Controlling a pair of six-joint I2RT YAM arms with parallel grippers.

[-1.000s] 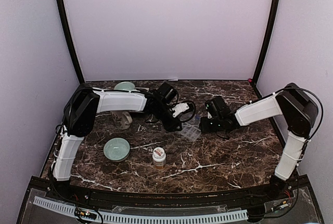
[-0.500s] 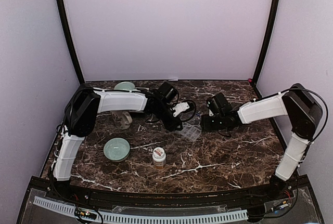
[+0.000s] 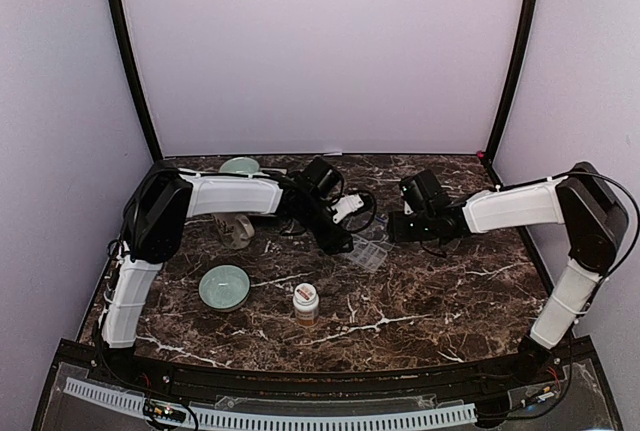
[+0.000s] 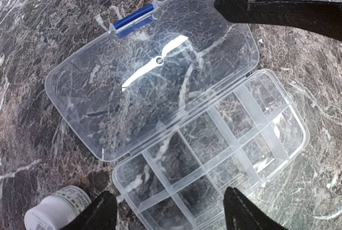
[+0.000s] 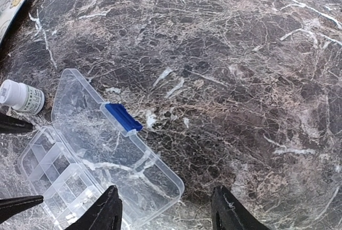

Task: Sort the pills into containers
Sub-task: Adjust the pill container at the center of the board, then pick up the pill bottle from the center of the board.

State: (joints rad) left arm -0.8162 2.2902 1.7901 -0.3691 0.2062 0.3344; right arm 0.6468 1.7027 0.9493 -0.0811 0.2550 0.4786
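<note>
A couple of seconds earlier the left gripper [image 4: 171, 216] had let go, its jaws spread above the small clear plastic compartment box [image 4: 214, 155]. The right gripper [image 5: 168, 211], likewise released and empty, had drawn back. The box lay mid-way on the dark marble desk [image 3: 450, 291], its hinged lid [image 4: 149, 75] flat open and no pills visible inside, seemingly ready for filling. A white-capped pill bottle [image 3: 306, 301] and a pale green bowl [image 3: 224, 286] stood nearer the arm bases, obstructing nothing.

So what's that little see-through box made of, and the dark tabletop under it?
The box looks like clear glossy plastic: the veins beneath show through and its lid glints. The blue clasp seems opaque plastic. The tabletop looks like dark white-veined marble, possibly only a printed laminate.
</note>
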